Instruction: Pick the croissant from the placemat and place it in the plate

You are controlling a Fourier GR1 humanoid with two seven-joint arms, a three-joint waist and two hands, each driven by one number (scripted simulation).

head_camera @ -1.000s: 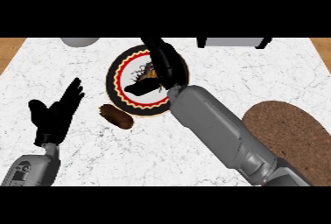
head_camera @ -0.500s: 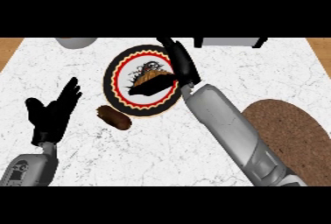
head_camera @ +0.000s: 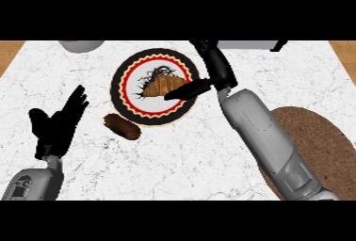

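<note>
One croissant (head_camera: 161, 86) lies on the plate (head_camera: 125, 101), near its middle and slightly toward the far right side, over the plate's dark centre pattern. You can see the plate's black outer ring, its red scalloped band and cream inner field around the pastry. Your right hand (head_camera: 212, 70) hangs over the plate's right rim; its thumb (head_camera: 184, 92) reaches left and touches the croissant's near right edge, while the other fingers point away toward the far edge of the tabletop (head_camera: 208, 155). They are stretched out rather than curled, and they grip nothing. Just beside the plate's near left rim a dark brown oblong item (head_camera: 122, 127) rests on the white marbled tabletop. Your left hand (head_camera: 57, 124) shows at the left, fingers straight and spread, pointing up, holding nothing, well apart from the plate. At the right, a round brown placemat (head_camera: 327, 146) sits partly under your right forearm.
</note>
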